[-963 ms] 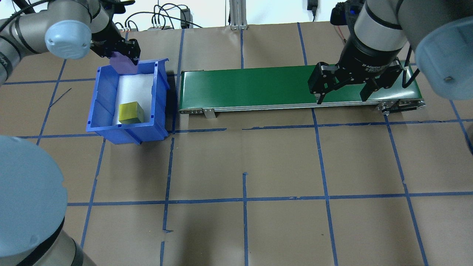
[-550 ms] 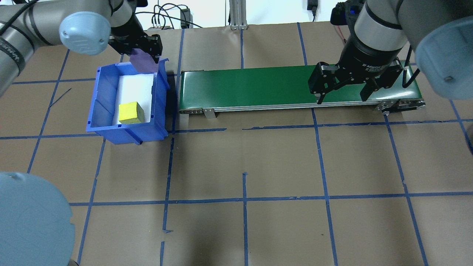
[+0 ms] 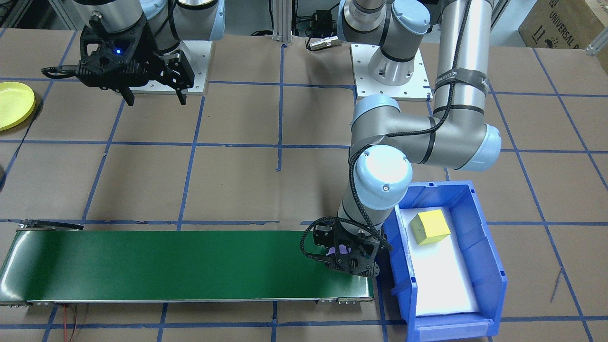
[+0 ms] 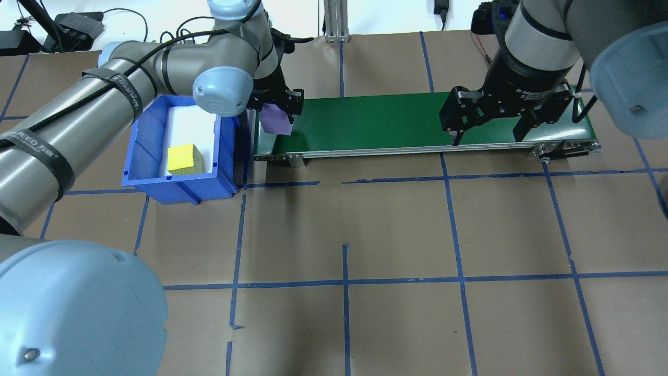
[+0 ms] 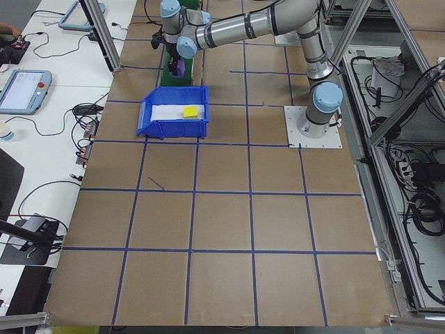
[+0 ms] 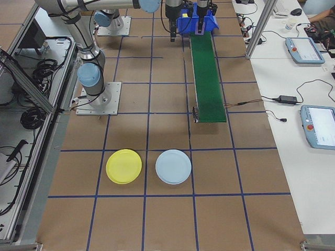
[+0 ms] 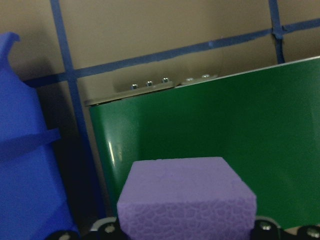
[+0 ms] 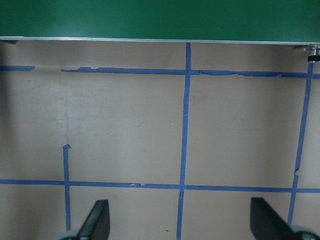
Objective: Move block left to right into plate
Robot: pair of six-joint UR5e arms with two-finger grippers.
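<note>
The left hand (image 4: 277, 116) was closed on a purple block (image 4: 276, 120), holding it above the left end of the green conveyor belt (image 4: 376, 122), just beside the blue bin (image 4: 151, 151). From the left wrist view the purple block (image 7: 186, 197) sat between the fingers with the belt's green surface (image 7: 240, 140) below and beyond it, and a wall of the bin (image 7: 27, 165) at the side. In the front-facing view the left hand (image 3: 349, 256) hung over the belt end nearest the bin (image 3: 489, 266). A yellow block (image 4: 184, 159) lay inside the bin on its white liner, apart from the walls.

The right hand (image 4: 488, 128) was spread wide open and held nothing, poised high over the bare table in front of the belt; its two fingers (image 8: 97, 220) showed in the right wrist view with bare brown paper and blue tape lines between them.

The yellow plate (image 6: 123, 166) sat on the counter (image 4: 396, 235) well apart from the belt's far end, just beside a pale blue plate (image 6: 173, 167). In the front-facing view the yellow plate (image 3: 14, 104) lay at the edge, near the right arm's base
</note>
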